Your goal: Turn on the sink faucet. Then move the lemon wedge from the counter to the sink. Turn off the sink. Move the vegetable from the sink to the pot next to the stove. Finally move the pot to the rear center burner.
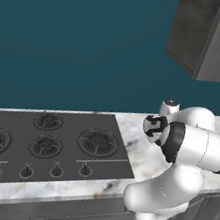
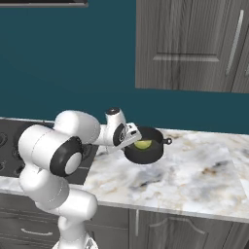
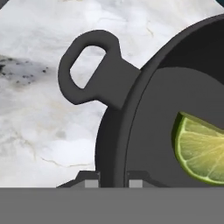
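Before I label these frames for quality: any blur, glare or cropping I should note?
Hand view: sharp, flat light; the pot is cropped at the right edge, as is the lemon wedge; tool tips straddle the pot wall. Right base view: crisp, pot sits small beyond the arm. Left base view: no glare on the stove, the arm blocks the pot.

The arm (image 2: 53,155) is glossy white, built of fat rounded segments. Black bands ring its joints, and a grey disc caps one joint.

Dark wood-grain wall cabinets (image 2: 192,46) hang against a teal wall (image 1: 77,45).
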